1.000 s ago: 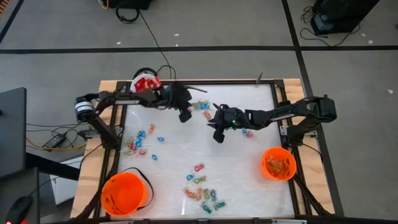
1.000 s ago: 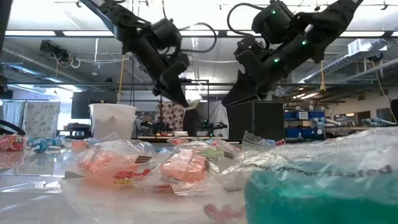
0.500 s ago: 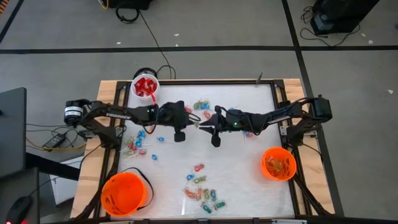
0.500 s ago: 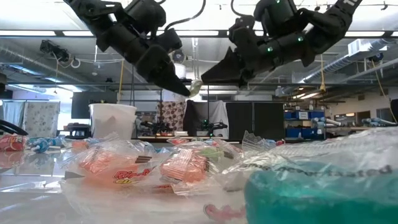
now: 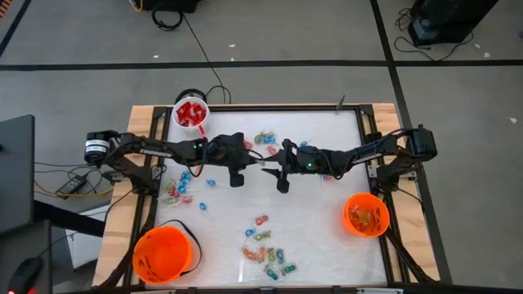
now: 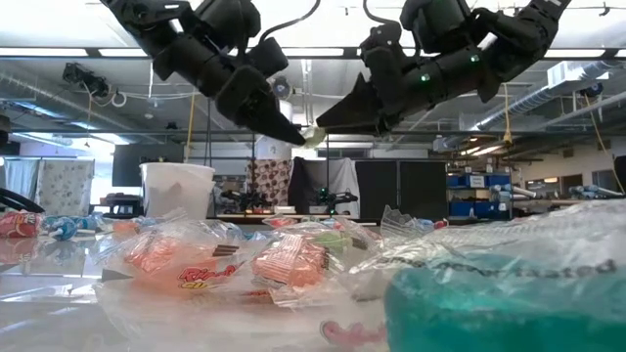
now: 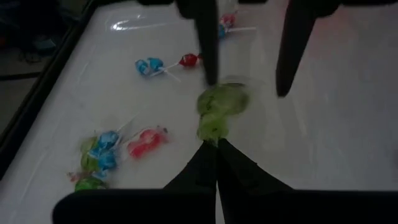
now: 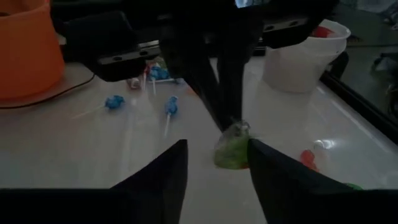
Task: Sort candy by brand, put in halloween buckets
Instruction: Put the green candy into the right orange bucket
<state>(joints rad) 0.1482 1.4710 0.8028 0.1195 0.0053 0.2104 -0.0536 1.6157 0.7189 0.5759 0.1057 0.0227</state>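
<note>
Left hand (image 7: 216, 144) pinches a green candy (image 7: 219, 109) in midair, presenting it between right hand's (image 8: 214, 163) spread fingers for handover.

Seen from above, a grey floor (image 5: 327, 33) surrounds the table, crossed by dark tape lines (image 5: 245, 64), with black cables (image 5: 200, 45) trailing toward the wooden table frame (image 5: 245, 107). The level view looks into a workshop hall with an open ceiling of beams and pipes (image 6: 88, 73), long strip lights (image 6: 59, 52) and a white draped stand (image 6: 176, 188). Blue shelving (image 6: 479, 191) stands at the far right of that hall.
</note>
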